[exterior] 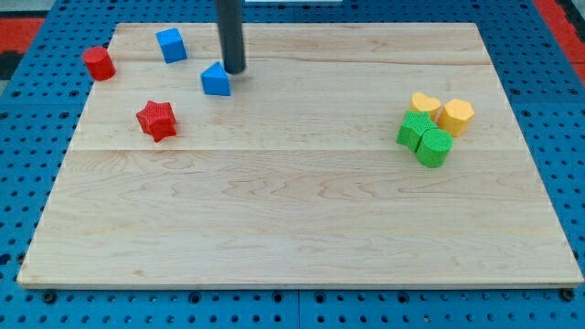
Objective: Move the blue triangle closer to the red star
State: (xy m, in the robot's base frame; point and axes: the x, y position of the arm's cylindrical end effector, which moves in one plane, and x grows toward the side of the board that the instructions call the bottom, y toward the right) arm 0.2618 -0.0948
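Wooden board (302,210) fills most of the frame, sitting on a blue pegboard surface (27,183). My tip (235,70) sits in the upper left of the frame, just off the upper right corner of the blue triangle (217,80), touching it or nearly so; can't tell for sure. The rod is dark, upright, and runs out of the frame's top. No fingers on this rig, just the plain rod end, nothing held, so there's no opening to report. Blue triangle is in the upper left area, above and to the right of the red star (156,120), the two near each other but clearly apart with bare wood between. Blue cube-like block (171,45) lies further up and left, near the board's top edge. Red cylinder (99,63) is at the far upper left, right at the board's left edge. At the right of the frame is a tight cluster: two yellow blocks (425,103) (455,116) side by side, touching, shapes unclear, maybe heart and hexagon. Just below them, a green block (416,128) and a green cylinder (434,146), touching each other and the yellows.
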